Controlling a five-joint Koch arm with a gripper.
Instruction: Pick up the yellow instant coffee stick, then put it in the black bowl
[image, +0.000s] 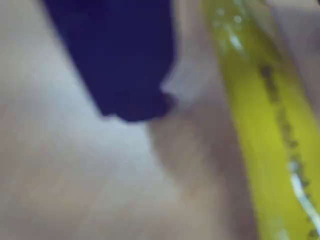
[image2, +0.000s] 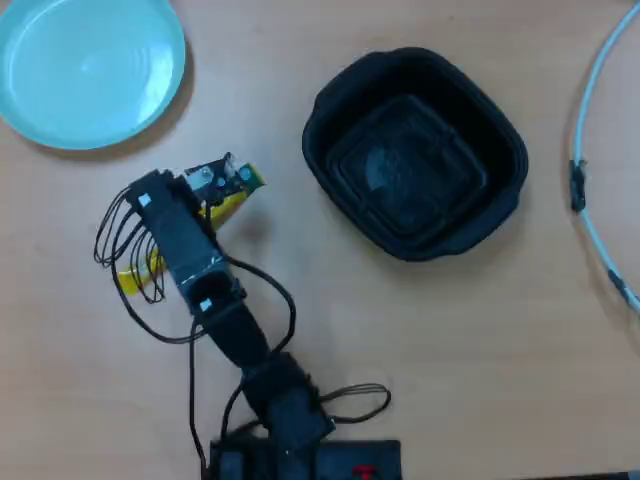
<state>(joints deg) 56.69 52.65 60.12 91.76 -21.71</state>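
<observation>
Stick: the yellow instant coffee stick (image2: 228, 203) lies flat on the surface (image2: 420, 340), under my wrist; only its two ends show from overhead, one by the green end, one by my cables.
Long axis: slanted, running from that green end down and to the left in the overhead view; in the wrist view the stick (image: 265, 135) runs top to bottom along the right side.
Fingers: my fingers (image2: 222, 178) sit over the stick's middle. One dark finger (image: 125, 65) shows in the wrist view, left of the stick and seemingly apart from it. The other is out of sight, but I am spread.
Bowl: the black bowl (image2: 345, 95) stands empty, well to the right of the stick in the overhead view.
Next, as I judge it: straddle the stick across its narrow width before closing.
</observation>
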